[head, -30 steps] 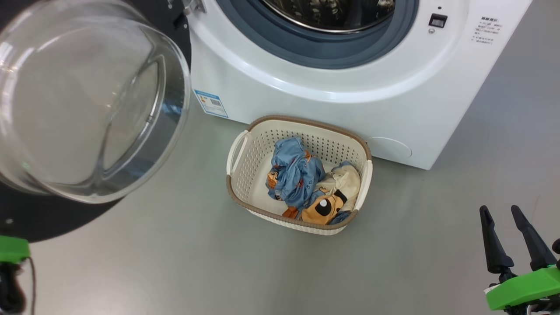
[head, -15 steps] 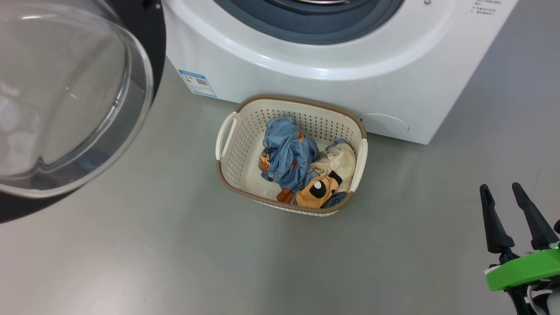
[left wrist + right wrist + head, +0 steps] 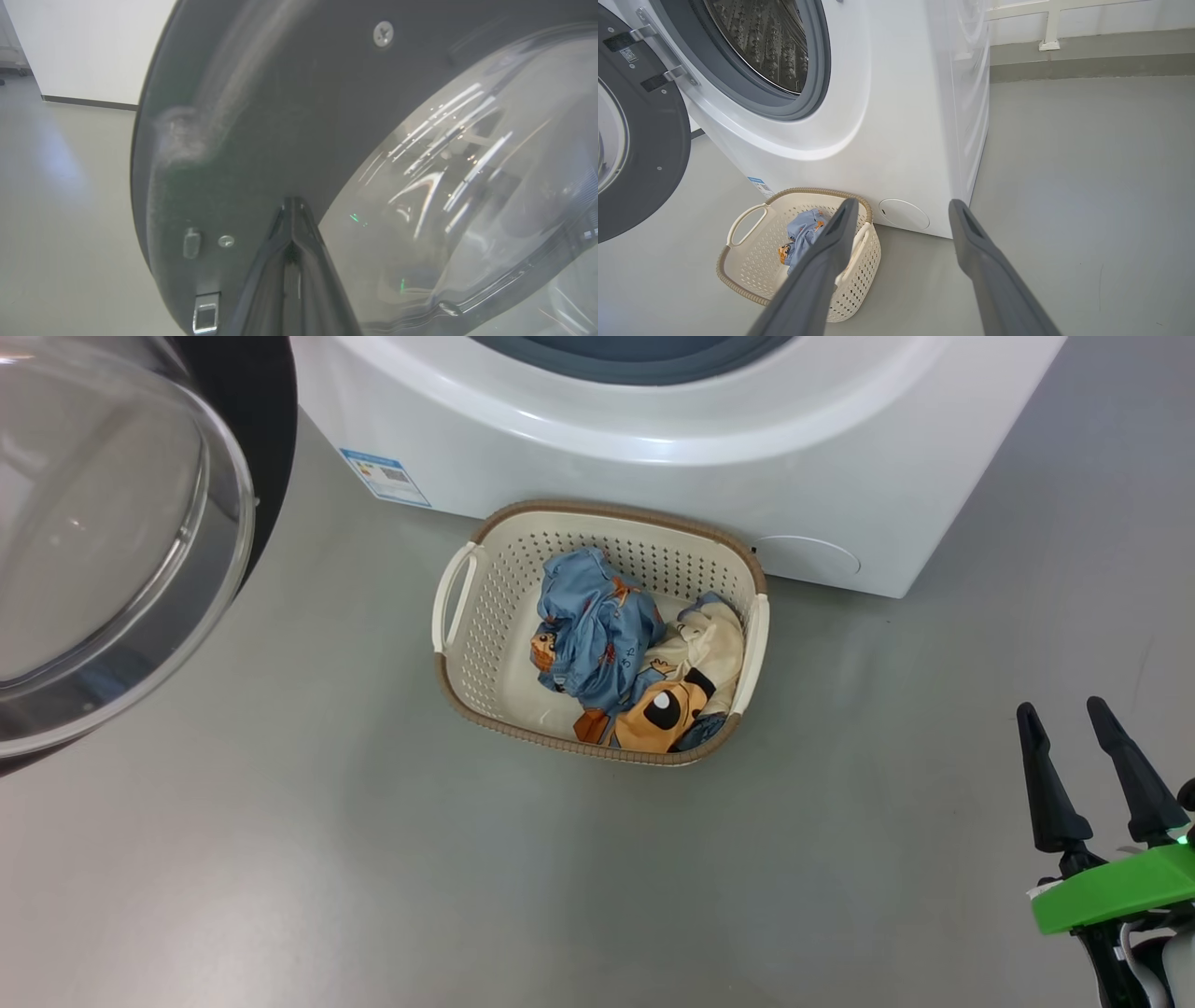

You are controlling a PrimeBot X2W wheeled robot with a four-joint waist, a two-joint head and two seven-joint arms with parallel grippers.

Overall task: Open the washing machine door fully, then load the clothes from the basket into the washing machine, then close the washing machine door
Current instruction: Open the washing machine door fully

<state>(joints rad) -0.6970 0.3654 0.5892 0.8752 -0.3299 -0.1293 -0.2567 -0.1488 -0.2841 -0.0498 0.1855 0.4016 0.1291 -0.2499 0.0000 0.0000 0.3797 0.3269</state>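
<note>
On floor [image 3: 373, 859] before washing machine [image 3: 607, 457], basket [image 3: 481, 635] with long axis parallel to machine front, clothes [image 3: 597, 635] heaped inside. At left, washing machine door [image 3: 103, 541] open. Fingers of left gripper [image 3: 292, 204] pressed together beside door; of right gripper [image 3: 1060, 707], spread.

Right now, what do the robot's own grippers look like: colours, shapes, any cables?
The right gripper has two long black fingers, thick at the base and tapering to blunt tips, on a bright green mount with a pale cable below. The left gripper shows the same dark, slim, tapered fingers close up.
</note>
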